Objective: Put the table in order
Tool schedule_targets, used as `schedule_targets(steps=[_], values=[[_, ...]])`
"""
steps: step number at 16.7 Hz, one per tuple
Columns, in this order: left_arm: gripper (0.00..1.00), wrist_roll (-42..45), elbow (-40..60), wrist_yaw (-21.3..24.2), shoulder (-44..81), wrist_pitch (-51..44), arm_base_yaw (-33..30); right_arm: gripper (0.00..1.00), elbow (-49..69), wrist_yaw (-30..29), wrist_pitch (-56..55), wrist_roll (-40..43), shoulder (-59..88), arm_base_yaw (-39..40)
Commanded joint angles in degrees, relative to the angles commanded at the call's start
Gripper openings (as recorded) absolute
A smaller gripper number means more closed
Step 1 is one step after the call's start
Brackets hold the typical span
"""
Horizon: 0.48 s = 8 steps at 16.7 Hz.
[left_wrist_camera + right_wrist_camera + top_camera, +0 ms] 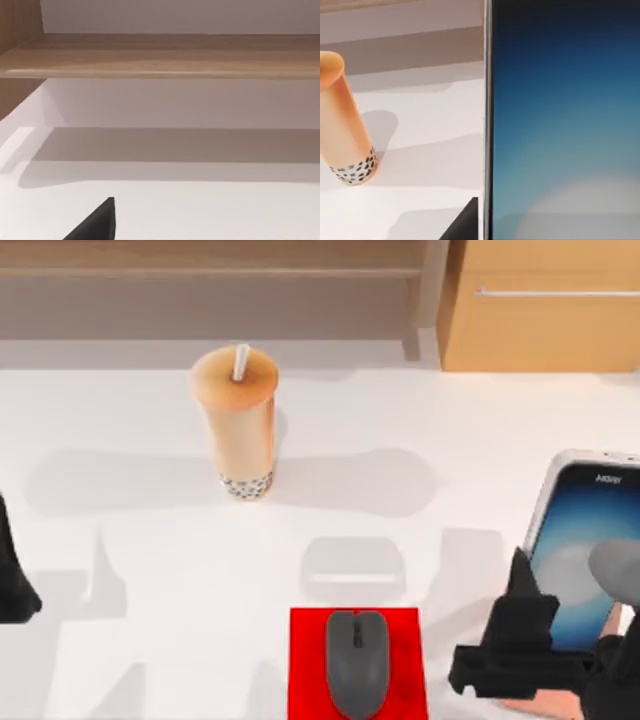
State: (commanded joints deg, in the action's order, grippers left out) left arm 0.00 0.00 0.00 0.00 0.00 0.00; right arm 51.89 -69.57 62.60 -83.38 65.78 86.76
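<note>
Nearest you, at the front right of the top view, your right end effector [520, 640] sits low over the white worktop [130, 540], its dark body overlapping the lower edge of a smartphone [585, 550]. The phone's blue screen faces up and looks raised off the surface. Whether the fingers are closed on the phone you cannot tell.

Front centre: a grey computer mouse [357, 660] lies on a red mat [310, 670].

At the left edge, your left end effector [12, 575] is parked; finger spacing cannot be told.

Farther back, a bubble tea cup [237, 420] with a straw stands upright, tapioca pearls at its base. Behind the worktop's far right corner stands a wooden cabinet [540, 330].
</note>
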Motion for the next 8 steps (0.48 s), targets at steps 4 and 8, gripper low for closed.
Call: schedule_targets(steps=[4,8], values=[[1.00,0.00,0.00,0.00,0.00,0.00,0.00,0.00,-1.58,0.21,-4.39,3.22,-0.82,-1.68],[1.00,0.00,0.00,0.00,0.00,0.00,0.00,0.00,-4.16,1.16,-8.67,5.71,-1.12,-4.78]])
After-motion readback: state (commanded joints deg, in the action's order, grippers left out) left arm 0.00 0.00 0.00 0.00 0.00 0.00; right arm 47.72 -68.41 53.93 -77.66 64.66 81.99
